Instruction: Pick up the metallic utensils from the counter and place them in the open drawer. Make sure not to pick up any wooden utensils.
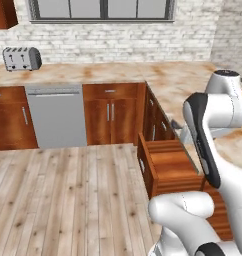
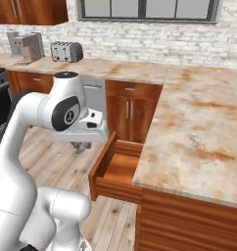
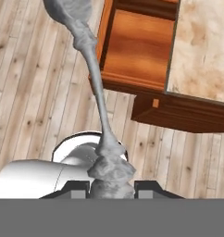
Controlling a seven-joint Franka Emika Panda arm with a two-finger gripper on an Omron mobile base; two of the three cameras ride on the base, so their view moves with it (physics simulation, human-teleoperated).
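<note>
The two dark fingertips point(image 3: 77, 189) are standing at either side of the ornate end of a thin grey metal utensil point(image 3: 93, 78), and the gripper point(image 3: 111, 187) is pinching that end between them, jaws partly closed on it. From there the utensil is running straight away from the fingers, its long axis lying across the gripper's line of sight and ending in a broader spoon-like bowl at the far tip.

In the hand view that far tip is hanging over the wooden floor point(image 3: 35, 106), just beside the front panel of the open drawer point(image 3: 140, 46), not over its inside. So the drawer is lying off to one side of the utensil's axis; judging from this, the coming move calls for a sideways shift towards the counter point(image 3: 204, 46) until the whole length is above the box.

In the right base view the gripper point(image 2: 82, 146) is hovering near the drawer point(image 2: 121, 167), outside its front.
</note>
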